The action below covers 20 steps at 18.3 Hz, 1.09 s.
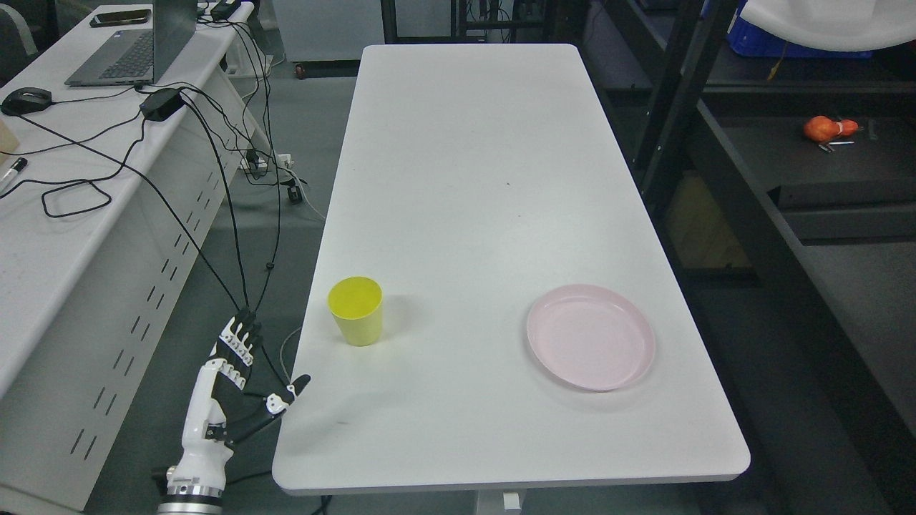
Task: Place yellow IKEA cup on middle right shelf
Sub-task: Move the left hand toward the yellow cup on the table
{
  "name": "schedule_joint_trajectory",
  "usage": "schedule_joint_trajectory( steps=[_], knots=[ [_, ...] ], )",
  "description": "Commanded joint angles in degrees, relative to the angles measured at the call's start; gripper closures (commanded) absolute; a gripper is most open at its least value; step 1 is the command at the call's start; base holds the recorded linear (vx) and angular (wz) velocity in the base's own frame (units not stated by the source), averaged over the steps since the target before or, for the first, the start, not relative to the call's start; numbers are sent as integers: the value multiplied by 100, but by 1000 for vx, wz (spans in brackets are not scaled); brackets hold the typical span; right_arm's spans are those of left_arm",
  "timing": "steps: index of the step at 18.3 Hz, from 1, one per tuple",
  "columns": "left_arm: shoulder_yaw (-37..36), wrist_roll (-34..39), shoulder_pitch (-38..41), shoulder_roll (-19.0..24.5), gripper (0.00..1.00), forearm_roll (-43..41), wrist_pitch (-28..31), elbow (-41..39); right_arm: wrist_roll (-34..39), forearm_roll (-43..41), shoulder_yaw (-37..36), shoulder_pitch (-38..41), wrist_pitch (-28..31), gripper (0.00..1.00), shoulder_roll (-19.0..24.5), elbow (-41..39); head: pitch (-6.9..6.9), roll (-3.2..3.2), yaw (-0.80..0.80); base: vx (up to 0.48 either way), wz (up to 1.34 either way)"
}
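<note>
Cup: yellow cup (356,311) stands upright on the white table (465,179), near its left edge
Plate: pink plate (591,336) sits at the cup's 3 o'clock, well apart
Left hand: left hand (232,375) hovers at the cup's 8 o'clock, off the table, fingers spread, holding nothing

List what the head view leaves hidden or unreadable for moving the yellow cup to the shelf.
- Right hand: not in the head view; only the left hand shows, open, off the table's left edge.
- Shelf unit: cut by the right and top edges, so the middle right level cannot be picked out.
- Yellow cup: its far side and base are hidden by its own body.
- Orange object on the shelf: too small to identify.
</note>
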Motion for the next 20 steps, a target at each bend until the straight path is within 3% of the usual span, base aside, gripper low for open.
schedule_joint_trajectory(
  steps=[1,7,10,13,20],
  knots=[
    [7,5,0,105,1,1,-3,26,-4,-140,97,79,3,1,-100,0,0,0,0,0,0],
    [16,-4,-315,100,3,510,58,772,-4,-140,97,79,3,1,-100,0,0,0,0,27,1],
    [-27,-12,-911,105,6,896,67,1281,-4,-140,97,79,3,1,-100,0,0,0,0,31,2],
    [-36,-12,-1589,105,2,924,76,2003,-4,-140,97,79,3,1,-100,0,0,0,0,6,-7],
    [-158,-21,-1959,100,1,924,559,2153,-4,-140,97,79,3,1,-100,0,0,0,0,0,0]
  ],
)
